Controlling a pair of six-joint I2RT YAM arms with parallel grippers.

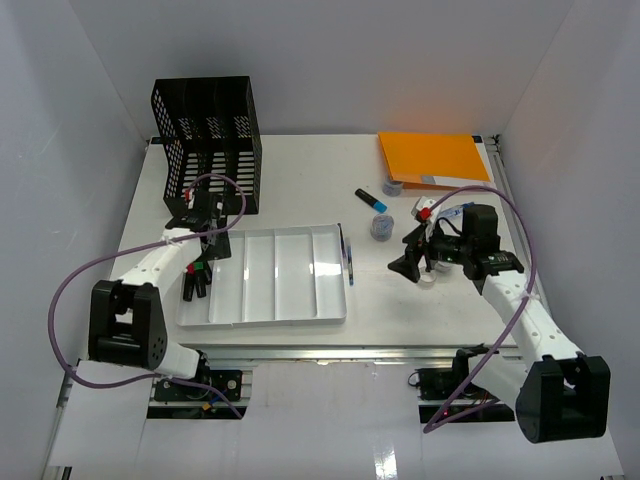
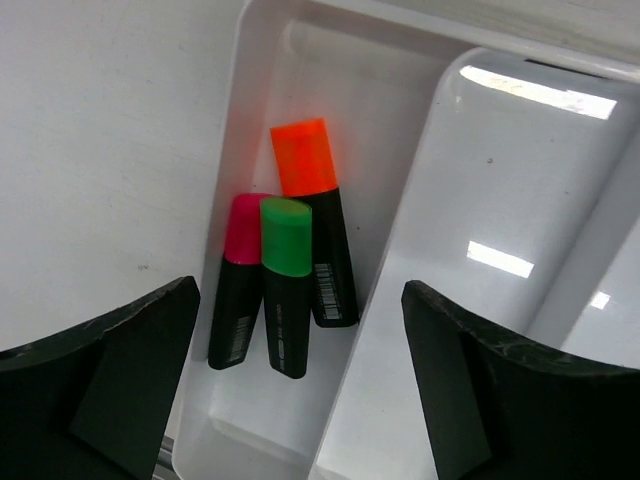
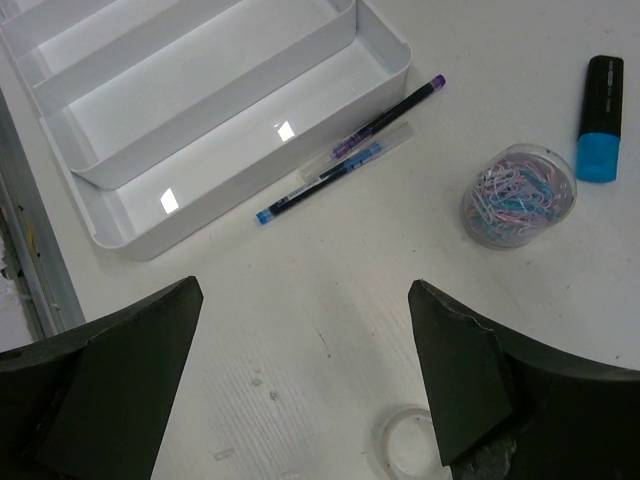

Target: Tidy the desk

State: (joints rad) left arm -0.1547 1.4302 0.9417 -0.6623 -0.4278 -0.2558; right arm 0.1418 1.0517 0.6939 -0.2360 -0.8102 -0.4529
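Spanning most of top view: large flat white rectangular worktop (image 1: 300, 180), metal rail (image 1: 330, 352) along front edge, lightly cluttered. Left fingers (image 2: 120, 370) spread wide, empty, above white compartmented plastic tray (image 1: 290, 275); end slot holds pink-capped highlighter (image 2: 240, 285), green-capped highlighter (image 2: 286, 290), orange-capped highlighter (image 2: 312, 215). Right fingers (image 3: 110, 370) spread, empty, over bare worktop near clear tape ring (image 3: 408, 440).

No wording is legible; three highlighters (image 2: 285, 300) inside the white tray (image 2: 410, 200) bear barcode labels with unreadable digits.
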